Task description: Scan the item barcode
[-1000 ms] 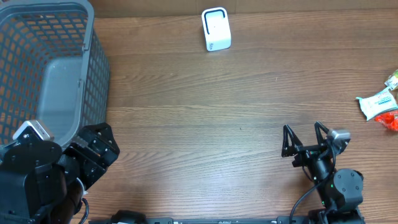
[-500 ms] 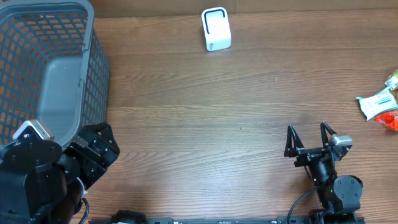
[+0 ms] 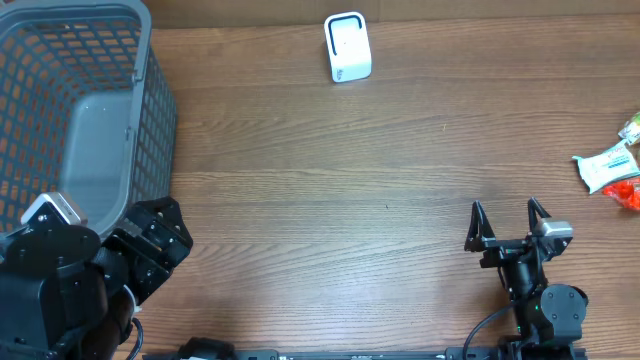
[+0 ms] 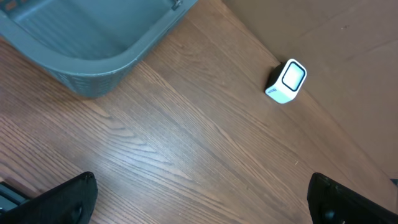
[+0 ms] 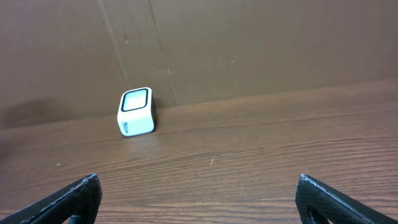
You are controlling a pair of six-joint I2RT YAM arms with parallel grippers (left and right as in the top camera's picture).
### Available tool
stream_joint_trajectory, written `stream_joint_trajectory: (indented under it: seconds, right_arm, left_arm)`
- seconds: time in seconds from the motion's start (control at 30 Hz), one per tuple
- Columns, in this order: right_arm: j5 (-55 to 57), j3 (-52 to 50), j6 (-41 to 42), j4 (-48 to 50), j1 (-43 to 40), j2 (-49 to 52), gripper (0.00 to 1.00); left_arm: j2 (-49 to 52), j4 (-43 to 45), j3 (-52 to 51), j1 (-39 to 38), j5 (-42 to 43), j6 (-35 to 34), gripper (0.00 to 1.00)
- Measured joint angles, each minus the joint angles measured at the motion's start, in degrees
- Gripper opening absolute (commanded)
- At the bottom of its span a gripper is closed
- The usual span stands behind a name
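The white barcode scanner [image 3: 347, 47] stands at the table's far edge, screen up; it also shows in the left wrist view [image 4: 286, 81] and the right wrist view [image 5: 135, 111]. A white and green packet [image 3: 607, 166], one of the items, lies at the right edge beside a red item [image 3: 625, 193]. My right gripper [image 3: 507, 212] is near the front right, open and empty [image 5: 198, 185], left of those items. My left gripper [image 3: 150, 240] sits at the front left by the basket, open with only bare wood between its fingers [image 4: 202, 190].
A large grey mesh basket [image 3: 80, 110] fills the far left corner; its rim [image 4: 93, 74] shows in the left wrist view. A small green packet [image 3: 632, 127] pokes in at the right edge. A brown wall runs behind the scanner.
My right gripper has shifted to the right, still open. The left arm, the scanner and the items have not moved.
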Motion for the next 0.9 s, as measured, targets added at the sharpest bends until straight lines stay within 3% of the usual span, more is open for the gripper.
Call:
stream_joint_trajectory:
  seconds: [0.57,0.9]
  right_arm:
    - [1.51,0.0,-0.9,-0.02,-0.15,0.0,1.0]
    - [3.04,0.0,-7.78,-0.02,-0.17,0.0,1.0]
  left_arm:
    - [0.0,0.0,0.0,0.0,0.0,-0.02,1.0]
    - [0.0,0.0,0.0,0.0,0.0,-0.02,0.99]
